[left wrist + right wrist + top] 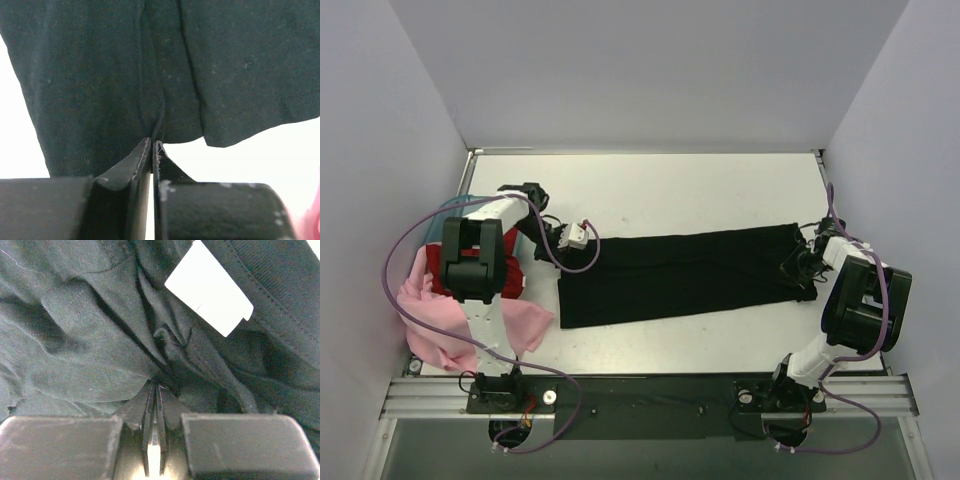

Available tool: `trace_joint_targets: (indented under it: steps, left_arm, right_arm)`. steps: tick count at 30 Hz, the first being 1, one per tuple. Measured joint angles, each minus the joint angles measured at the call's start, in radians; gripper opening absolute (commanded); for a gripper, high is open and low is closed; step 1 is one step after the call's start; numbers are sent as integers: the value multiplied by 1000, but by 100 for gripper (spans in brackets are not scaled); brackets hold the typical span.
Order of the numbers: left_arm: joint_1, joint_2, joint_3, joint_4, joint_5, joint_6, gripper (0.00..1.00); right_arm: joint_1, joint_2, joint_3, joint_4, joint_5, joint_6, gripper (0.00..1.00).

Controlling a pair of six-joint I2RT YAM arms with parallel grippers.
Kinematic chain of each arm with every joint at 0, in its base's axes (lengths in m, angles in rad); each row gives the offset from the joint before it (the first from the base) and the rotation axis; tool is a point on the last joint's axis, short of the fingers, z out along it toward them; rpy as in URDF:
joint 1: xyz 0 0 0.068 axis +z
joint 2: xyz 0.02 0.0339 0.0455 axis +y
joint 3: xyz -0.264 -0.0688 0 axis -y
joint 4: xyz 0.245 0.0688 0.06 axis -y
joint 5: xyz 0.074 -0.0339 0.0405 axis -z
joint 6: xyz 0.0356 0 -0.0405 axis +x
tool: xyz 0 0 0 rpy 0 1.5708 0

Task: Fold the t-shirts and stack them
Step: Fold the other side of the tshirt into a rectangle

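The black t-shirt (680, 275) lies stretched in a long band across the middle of the table (670, 190), held at both ends, I'd guess to pull it flat before the next fold. The left jaws are pressed together on its stitched hem; the right jaws pinch bunched cloth just below the white neck label (209, 287). The knit looks soft, matte and lightly linty, gathering into deep creases at the right grip. The red t-shirt (438, 265) and pale pink t-shirt (440, 325) sit crumpled together at the table's left edge, partly under the left arm
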Motion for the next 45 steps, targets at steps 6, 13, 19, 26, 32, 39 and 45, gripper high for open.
trace_joint_targets:
  steps: [6, 13, 19, 26, 32, 39, 45]
  left_arm:
    - [-4, -1, -2, 5, -8, -23, 0]
    - [-4, -31, -2, -21, -14, -82, 0]
    - [-6, -110, -2, -124, 22, -68, 0]
    - [-24, -143, -79, -169, 9, -32, 2]
    - [-51, -137, -113, -140, -54, -53, 44]
    - [-71, -137, -65, -198, -120, -4, 55]
    - [-65, -128, 148, -212, -70, -26, 35]
  right_arm:
    - [0, 0, 0, 1, 0, 0, 0]
    - [-2, 0, -2, 4, 0, 1, 0]
    - [-6, 0, -2, 3, 1, 1, 0]
    - [-6, 0, -2, 2, 9, 1, 0]
    - [-6, 0, 10, -16, 29, -4, 0]
    - [0, -87, 18, -60, 81, -6, 0]
    - [2, -217, 31, -82, 135, 23, 0]
